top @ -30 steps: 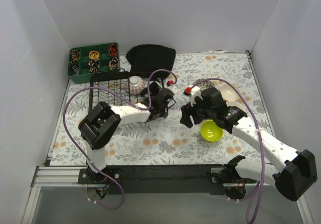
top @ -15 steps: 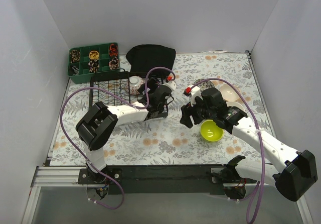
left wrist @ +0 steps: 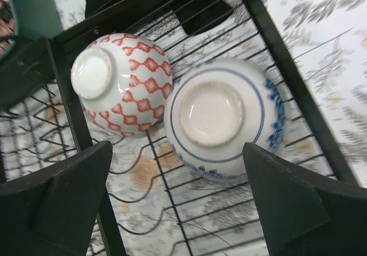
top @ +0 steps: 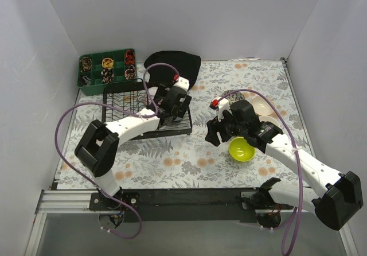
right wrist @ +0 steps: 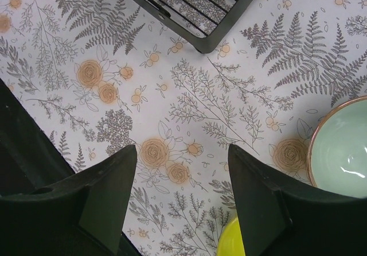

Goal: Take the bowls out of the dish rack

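The black wire dish rack [top: 123,109] stands at the back left. In the left wrist view two bowls lie upside down in the rack [left wrist: 287,66]: a red-patterned bowl [left wrist: 123,81] and a blue-patterned bowl [left wrist: 221,115], touching side by side. My left gripper [left wrist: 178,210] is open and empty just above them, over the rack's right end [top: 172,104]. My right gripper [top: 215,131] is open and empty above the mat, right of the rack corner [right wrist: 206,15]. A lime-green bowl [top: 241,148], a pale mint bowl [right wrist: 341,147] and cream bowls [top: 265,109] sit on the mat at the right.
A green compartment tray [top: 106,69] and a black cloth [top: 172,65] lie at the back behind the rack. White walls close in the table on three sides. The floral mat [top: 189,158] covers the table.
My left arm has risen a little and turned, staying over the rack's right end. The right arm has not moved.
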Controlling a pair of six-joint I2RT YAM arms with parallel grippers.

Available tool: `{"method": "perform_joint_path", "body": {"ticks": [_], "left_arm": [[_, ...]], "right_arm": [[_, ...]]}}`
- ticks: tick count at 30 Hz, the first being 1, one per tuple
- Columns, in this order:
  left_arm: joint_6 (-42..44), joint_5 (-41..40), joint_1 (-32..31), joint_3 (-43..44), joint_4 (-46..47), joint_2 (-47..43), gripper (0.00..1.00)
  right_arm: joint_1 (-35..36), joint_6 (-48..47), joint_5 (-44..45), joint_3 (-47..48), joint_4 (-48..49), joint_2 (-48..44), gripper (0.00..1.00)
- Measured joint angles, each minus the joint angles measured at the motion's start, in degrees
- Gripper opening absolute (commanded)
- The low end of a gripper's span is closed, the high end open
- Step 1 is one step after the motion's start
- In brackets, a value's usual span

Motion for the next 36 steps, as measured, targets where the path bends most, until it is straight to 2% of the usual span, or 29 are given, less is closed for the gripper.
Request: {"method": "perform_joint_path", "body": {"ticks": [7, 12, 25, 30, 36], "left_arm": [[-19.45, 11.72, 6.43, 1.51, -4.81, -8.57, 0.98], [-25.99, 17.22, 9.46, 1.51, -6.73, -8.79, 0.98], [-26.77, 19.37, 9.07, 9.53, -13.81, 1.84, 0.85], [-25.55, 18.71, 8.98, 13.46, -16.09, 6.34, 0.73], [-24.22, 18.23, 8.33, 16.5, -18.49, 9.18, 0.71]], "right_arm": [[0.0, 0.04, -0.81, 0.0, 0.0, -0.15, 0.73], [0.0, 0.09, -1.11, -0.37, 0.22, -1.03, 0.73], [0.0, 1.33, -1.66, -2.01, 1.38, -1.2, 0.73], [0.0, 1.97, -2.25, -2.54, 3.04, -0.98, 0.73], [0.0, 2.97, -2.58, -2.71, 5.51, 0.66, 0.73]]}}
